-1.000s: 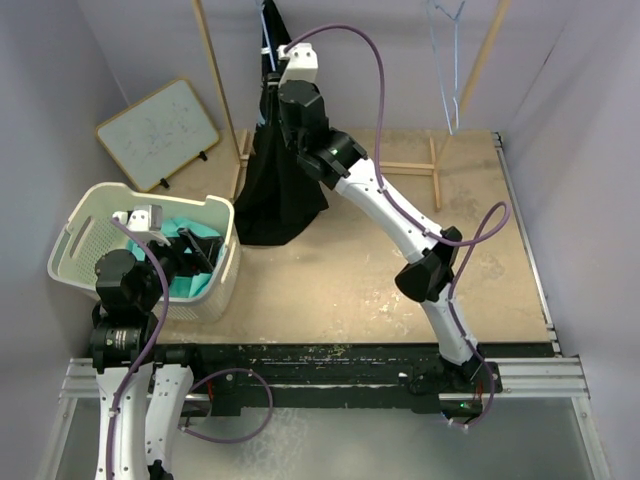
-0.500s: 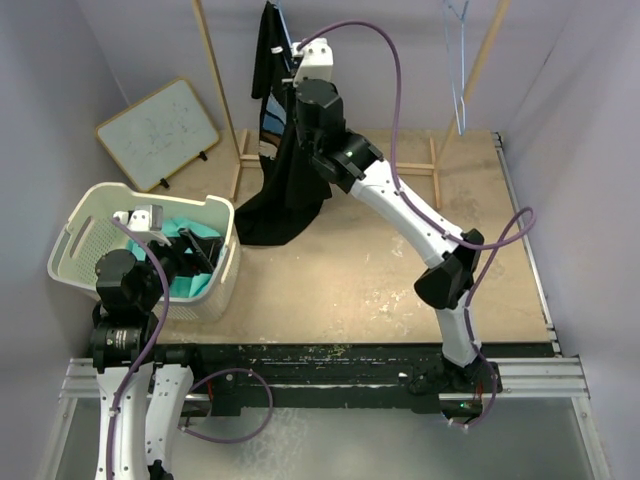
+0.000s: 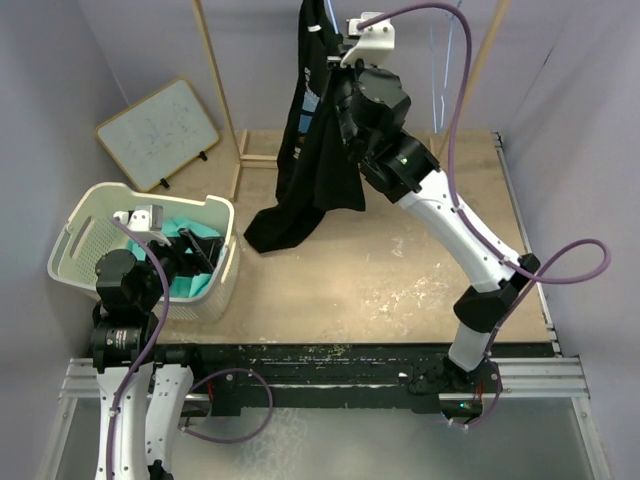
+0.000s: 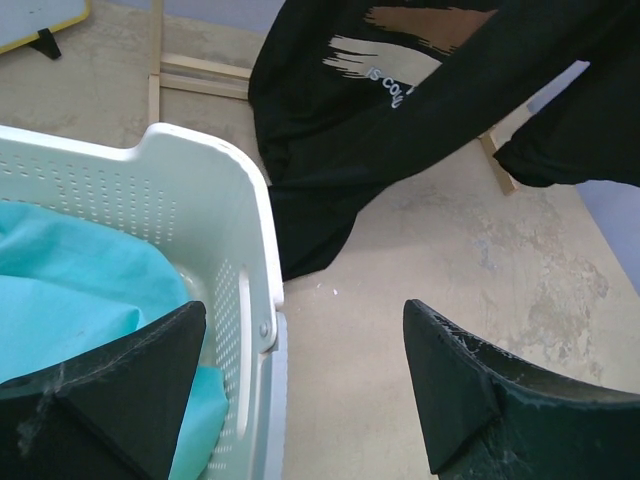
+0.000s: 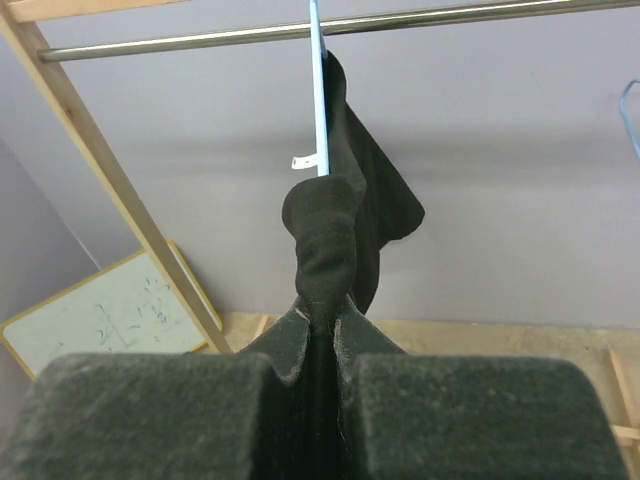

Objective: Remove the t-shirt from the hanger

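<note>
Lilac walls (image 3: 120,40) enclose a tan (scuffed) table (image 3: 400,280).

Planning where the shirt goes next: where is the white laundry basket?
In the top view, the white laundry basket sits at the left of the table, by the left gripper, with the whiteboard behind it and the black t-shirt to its right.

My tan, scuffed table (image 3: 400,280) carries the white basket (image 3: 224,264) at my left, a whiteboard (image 3: 160,135) behind it, the rack's wooden feet (image 3: 405,166), and the black shirt's (image 3: 285,228) trailing hem.
</note>
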